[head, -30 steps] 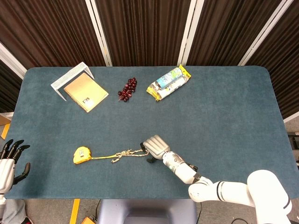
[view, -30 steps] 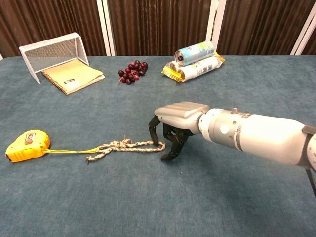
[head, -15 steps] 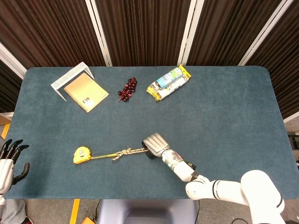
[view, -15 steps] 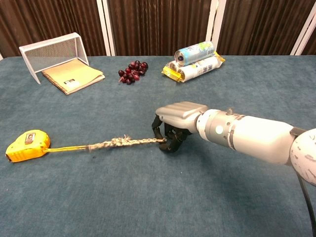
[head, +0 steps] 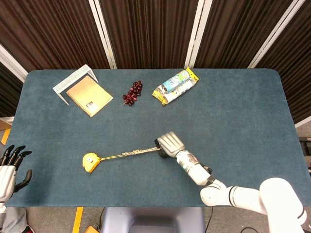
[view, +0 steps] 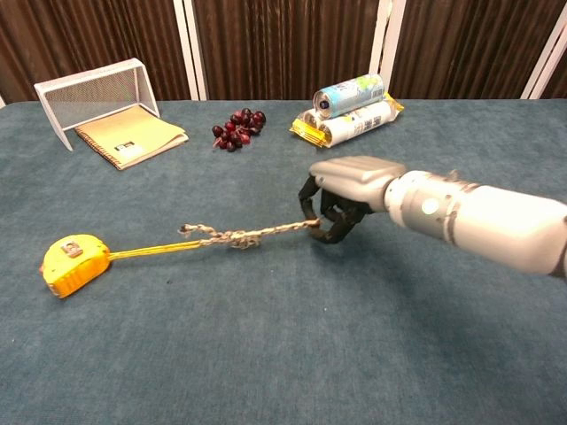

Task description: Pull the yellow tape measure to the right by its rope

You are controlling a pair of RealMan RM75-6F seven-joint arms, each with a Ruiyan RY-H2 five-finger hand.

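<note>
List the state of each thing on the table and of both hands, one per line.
Yellow tape measure: lying on the table, rope attached.
Rope: pulled taut.
Right hand: gripping the rope's end.
Left hand: above the table's left edge, fingers apart, holding nothing.
Notebook: closed.
Grapes: bunched.
Wire rack: upright.

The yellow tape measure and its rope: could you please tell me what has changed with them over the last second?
The right hand closed its fingers on the rope end and pulled right, drawing the slack, bunched rope taut. The yellow tape measure slid right and turned. The left hand, notebook, grapes and snack packs stayed put.
</note>
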